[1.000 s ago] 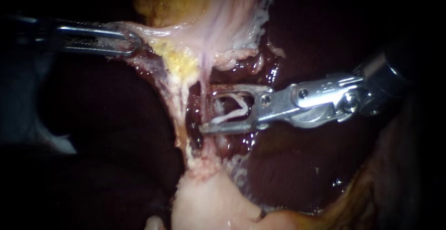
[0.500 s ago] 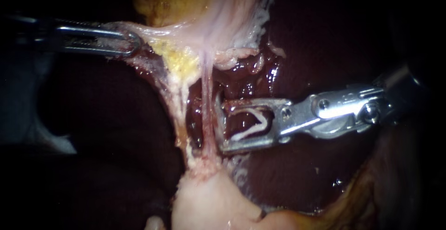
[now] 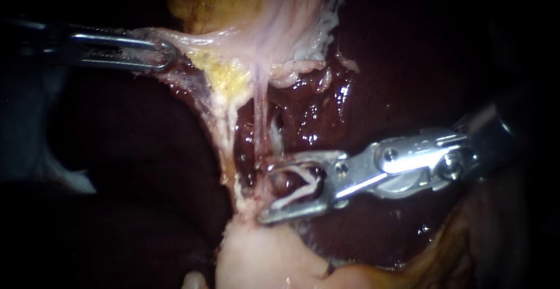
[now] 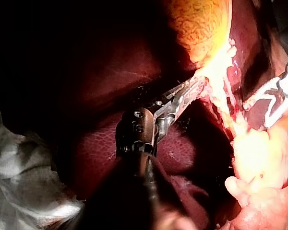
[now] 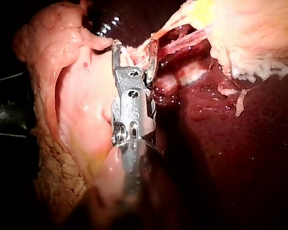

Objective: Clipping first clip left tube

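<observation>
Counting two steel instruments here: left instrument (image 3: 160,52) has its claw clamped on pale stringy tissue (image 3: 198,42). Right instrument (image 3: 262,192) has its claw spread apart, one white V-shaped clip (image 3: 291,195) inside, straddling the thin pink tube (image 3: 257,108) low down, over glossy dark liver (image 3: 326,108).

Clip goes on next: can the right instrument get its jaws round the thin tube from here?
Probably yes: the right instrument, open with a clip loaded, is at the tube with nothing between; the left instrument holds tissue aside.
</observation>
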Available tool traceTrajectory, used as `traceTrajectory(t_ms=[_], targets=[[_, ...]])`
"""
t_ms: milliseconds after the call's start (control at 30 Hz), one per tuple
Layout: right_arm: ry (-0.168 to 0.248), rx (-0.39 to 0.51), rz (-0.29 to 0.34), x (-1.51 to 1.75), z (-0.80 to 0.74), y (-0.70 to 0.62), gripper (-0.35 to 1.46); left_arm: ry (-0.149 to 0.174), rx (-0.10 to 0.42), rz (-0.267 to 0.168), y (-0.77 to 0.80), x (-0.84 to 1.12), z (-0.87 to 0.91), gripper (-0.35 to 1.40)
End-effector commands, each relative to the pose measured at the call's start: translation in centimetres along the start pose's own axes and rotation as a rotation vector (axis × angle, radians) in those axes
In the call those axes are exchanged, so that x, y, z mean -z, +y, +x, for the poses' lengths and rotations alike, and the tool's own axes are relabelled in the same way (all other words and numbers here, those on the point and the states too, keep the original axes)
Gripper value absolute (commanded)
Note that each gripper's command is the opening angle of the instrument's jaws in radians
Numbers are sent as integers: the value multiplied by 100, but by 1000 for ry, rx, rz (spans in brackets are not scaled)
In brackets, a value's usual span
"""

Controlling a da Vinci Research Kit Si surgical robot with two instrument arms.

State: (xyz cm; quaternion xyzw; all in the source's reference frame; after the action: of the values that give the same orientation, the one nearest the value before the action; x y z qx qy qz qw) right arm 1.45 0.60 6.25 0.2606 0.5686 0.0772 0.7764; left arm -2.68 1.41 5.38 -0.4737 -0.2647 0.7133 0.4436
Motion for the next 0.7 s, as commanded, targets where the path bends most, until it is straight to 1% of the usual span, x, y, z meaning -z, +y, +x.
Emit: traceTrajectory(t_ms=[33,200,367,533,700], targets=[[-2,-10,7,-4,-3,1,43,0,0,0,0,0,0,-35],[-4,-51,27,-18,-17,9,42,0,0,0,0,0,0,-35],[-7,-69,31,-20,-31,21,42,0,0,1,0,0,0,-35],[-7,-75,29,-19,-35,29,42,2,0,4,0,-1,0,-35],[-8,-80,23,-30,-37,38,42,1,-1,2,1,-2,-2,-35]])
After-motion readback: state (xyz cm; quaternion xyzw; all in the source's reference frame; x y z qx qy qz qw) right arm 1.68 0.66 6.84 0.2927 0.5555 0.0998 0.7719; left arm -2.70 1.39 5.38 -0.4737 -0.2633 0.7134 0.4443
